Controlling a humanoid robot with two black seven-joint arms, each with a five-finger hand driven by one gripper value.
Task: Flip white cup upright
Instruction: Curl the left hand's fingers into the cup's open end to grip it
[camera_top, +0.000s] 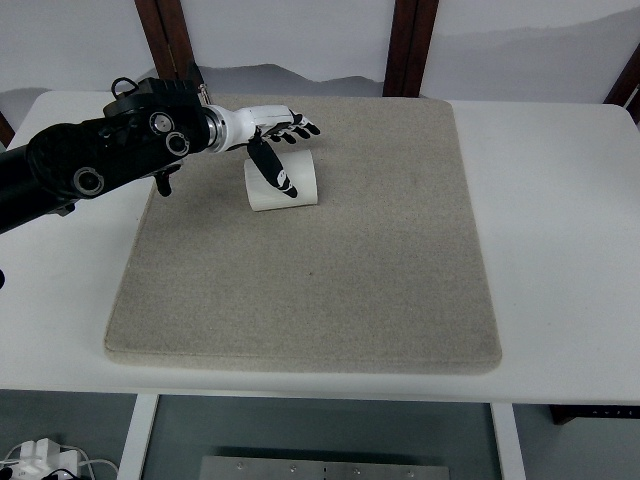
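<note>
A white cup (281, 184) sits on the far left part of a beige mat (330, 270) that covers most of a white table (560, 220). The cup's ends face left and right, so it appears to lie on its side, though the steep view leaves this a little uncertain.

The left arm (90, 165), black and bulky with round silver joints, comes in from the picture's left edge and reaches across the mat's far left corner. Its white wrist ends in the left robot hand (272, 135), which hovers just over and behind the cup. The fingers (296, 129) are spread and stretched out toward the right, above the cup's far side, and they grip nothing. The thumb (272, 165) points down and forward across the cup's top and front face; whether it actually touches the cup cannot be told from this angle.

At the lower left corner, below the table edge, a white power strip with cables (40, 460) lies on the floor. Two dark wooden posts (412, 45) stand behind the table against a pale wall.
</note>
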